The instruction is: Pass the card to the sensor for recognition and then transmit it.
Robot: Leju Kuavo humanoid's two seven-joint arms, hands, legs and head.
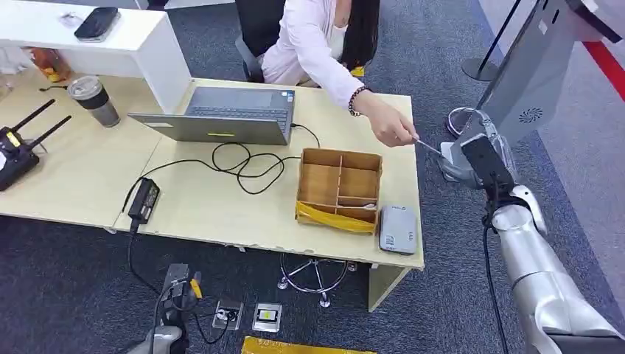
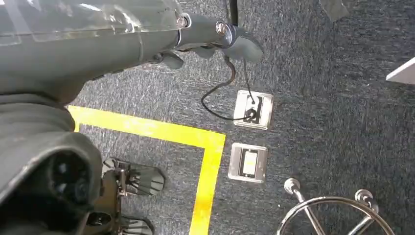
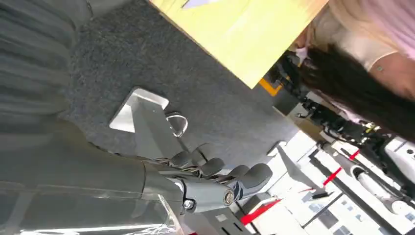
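- I see one pale wooden desk (image 1: 221,214). It carries one open laptop (image 1: 228,114), one divided wooden box (image 1: 339,184) and one lidded cup (image 1: 94,99).
- One person (image 1: 309,37) in a pink sleeve sits behind the desk. The person's hand (image 1: 390,129) reaches out past the desk's right edge.
- One grey kiosk (image 1: 531,74) slants down on the far right of my head view. My right wrist camera shows its flat base plate (image 3: 139,105) on the carpet, which my head view half hides.
- My right hand (image 1: 483,162) is raised off the desk's right end, near the person's hand. The wrist camera shows its fingers (image 3: 215,171) open side by side, and I see nothing between them there.
- My left hand (image 1: 177,287) hangs low in front of the desk. Its wrist camera shows the fingers (image 2: 235,39) loosely bent over the carpet, holding and touching nothing. I cannot tell how far apart they are.
- One grey sensor (image 1: 398,230) lies flat on the desk's near right corner, just right of the box.
- The left wrist camera shows two floor sockets (image 2: 252,108), one with a black cable plugged in. It also shows a yellow floor line (image 2: 147,128) and a chrome chair base (image 2: 333,210), all larger than in my head view.
- The card (image 1: 429,146) shows as one thin pale sliver pinched in the person's fingertips. It points towards my right hand, well apart from the sensor. I cannot tell whether my hand touches it.
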